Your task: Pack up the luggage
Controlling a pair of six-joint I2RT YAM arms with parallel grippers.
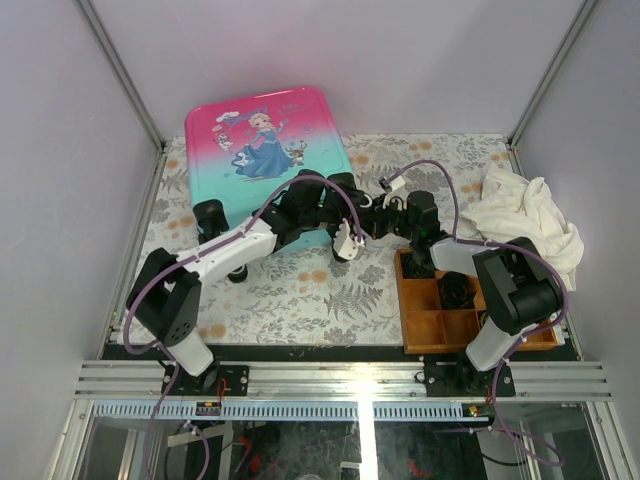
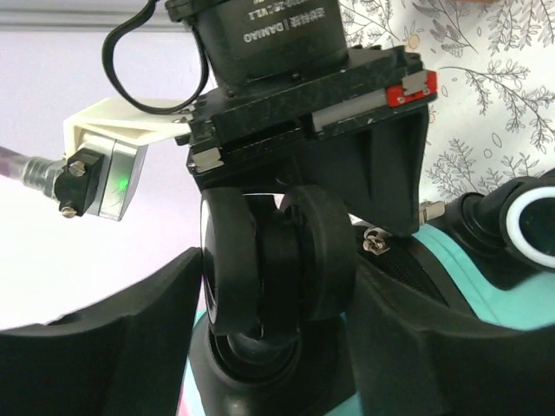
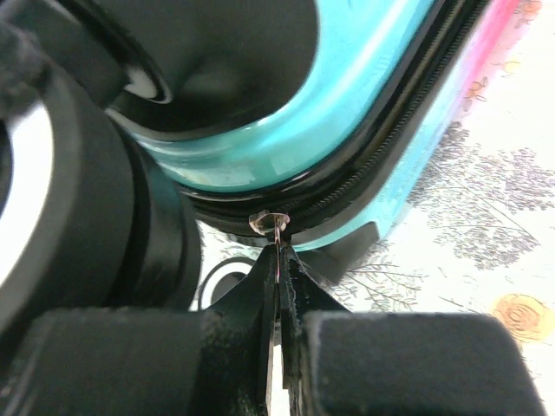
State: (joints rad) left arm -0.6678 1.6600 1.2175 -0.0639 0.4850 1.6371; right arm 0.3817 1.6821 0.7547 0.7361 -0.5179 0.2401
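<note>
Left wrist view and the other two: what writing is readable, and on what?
"DAMIAO", upside down, on the black motor housing.
Smaller print beside it: cut off, unreadable.
Picture on the suitcase: any lettering too small.
Right wrist view: none.

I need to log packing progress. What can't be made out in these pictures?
Inside of the luggage: its closed shell hides it, every view.
Wooden tray: the right arm covers several compartments, top view.
Zip's run beyond the zipper pull pinched by the right gripper: cut off, right wrist view.
Left gripper contact with the wheel: the wheel hides it, left wrist view.
</note>
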